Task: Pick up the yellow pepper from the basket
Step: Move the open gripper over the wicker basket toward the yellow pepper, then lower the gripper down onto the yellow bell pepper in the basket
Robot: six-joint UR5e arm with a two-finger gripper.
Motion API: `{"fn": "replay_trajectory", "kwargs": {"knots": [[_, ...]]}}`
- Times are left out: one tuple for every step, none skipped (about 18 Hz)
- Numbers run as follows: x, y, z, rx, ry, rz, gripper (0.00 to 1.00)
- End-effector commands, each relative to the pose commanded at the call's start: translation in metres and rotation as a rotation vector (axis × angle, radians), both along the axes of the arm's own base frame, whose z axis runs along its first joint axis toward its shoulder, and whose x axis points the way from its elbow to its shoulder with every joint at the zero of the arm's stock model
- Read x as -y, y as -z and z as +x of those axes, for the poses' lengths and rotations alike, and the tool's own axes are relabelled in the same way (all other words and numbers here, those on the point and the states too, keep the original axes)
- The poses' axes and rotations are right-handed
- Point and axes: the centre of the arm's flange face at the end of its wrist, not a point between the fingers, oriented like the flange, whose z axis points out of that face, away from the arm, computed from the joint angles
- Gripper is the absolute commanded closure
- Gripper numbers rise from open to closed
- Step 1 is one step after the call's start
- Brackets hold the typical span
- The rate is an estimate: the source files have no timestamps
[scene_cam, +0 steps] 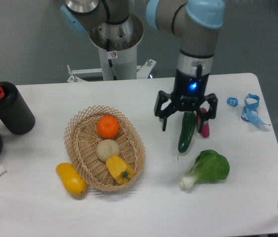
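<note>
Black pincer (pixel 185 116) hangs spread, holding nothing, high over the counter (pixel 40 207) w/ a green cucumber (pixel 187 131) and a red-pink item between/below its fingers. Yellow pepper (pixel 120 169) lies well to image-left and nearer the camera, in the near end of the wicker basket (pixel 77 148), next to a pale round fruit (pixel 108 149), orange (pixel 108 126) beyond. Pepper's long axis runs diagonal, upper-left to lower-right. Approx move needed: across to the basket, then down. Mango-like fruit (pixel 71 178) sits outside the rim; not the target.

yellow pepper (pixel 120 169), tan basket (pixel 78 129)
</note>
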Motion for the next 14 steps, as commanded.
{"fn": "replay_trajectory", "kwargs": {"knots": [[-0.007, 0.006, 0.008, -0.001, -0.005, -0.025, 0.00], [-0.015, 0.010, 0.015, 0.004, -0.003, -0.034, 0.00], [-0.022, 0.017, 0.019, 0.020, -0.008, -0.038, 0.00], [-0.034, 0.028, 0.028, 0.040, -0.002, -0.045, 0.00], [-0.047, 0.040, 0.037, 0.062, 0.006, -0.056, 0.00], [-0.056, 0.044, 0.041, 0.072, 0.001, -0.057, 0.00], [-0.064, 0.050, 0.046, 0.085, -0.005, -0.060, 0.00], [-0.070, 0.056, 0.047, 0.095, -0.014, -0.063, 0.00], [-0.076, 0.063, 0.051, 0.102, -0.012, -0.066, 0.00], [-0.084, 0.070, 0.058, 0.110, -0.007, -0.072, 0.00], [-0.090, 0.074, 0.067, 0.116, -0.007, -0.079, 0.00], [-0.092, 0.075, 0.071, 0.121, -0.013, -0.079, 0.00], [-0.093, 0.078, 0.071, 0.128, -0.023, -0.081, 0.00], [-0.096, 0.084, 0.072, 0.137, -0.033, -0.085, 0.00]]}}
